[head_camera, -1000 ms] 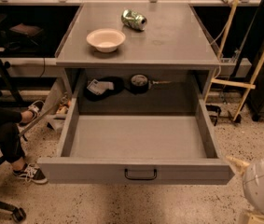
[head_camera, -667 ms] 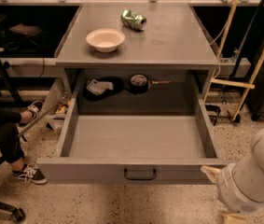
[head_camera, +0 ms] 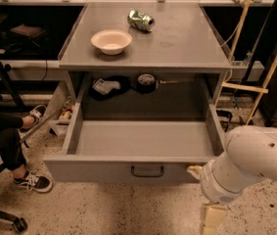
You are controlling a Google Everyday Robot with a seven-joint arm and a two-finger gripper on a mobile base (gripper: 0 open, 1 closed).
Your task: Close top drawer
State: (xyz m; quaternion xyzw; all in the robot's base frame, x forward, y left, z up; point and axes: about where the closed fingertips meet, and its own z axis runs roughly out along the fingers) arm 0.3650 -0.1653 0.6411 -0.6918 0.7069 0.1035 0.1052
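The top drawer (head_camera: 143, 138) is a wide, shallow grey metal drawer, pulled far out of the grey table, with dark objects inside at the back. Its long front panel (head_camera: 94, 171) faces me, with a small black loop handle (head_camera: 147, 171) at its centre. My white arm (head_camera: 248, 165) comes in from the lower right. My gripper (head_camera: 195, 171) is at the right end of the front panel, right of the handle and very close to the panel or touching it.
The grey table top (head_camera: 177, 43) holds a pale bowl (head_camera: 111, 41) and a crushed green can (head_camera: 140, 20). Dark objects (head_camera: 128, 84) lie inside the drawer, at its back. A seated person's legs and shoes (head_camera: 30, 180) are at left. A yellow wooden frame (head_camera: 270, 72) stands at right.
My arm has come down and left from the lower right corner, bringing the gripper to the right end of the drawer front. The drawer has moved a little way in.
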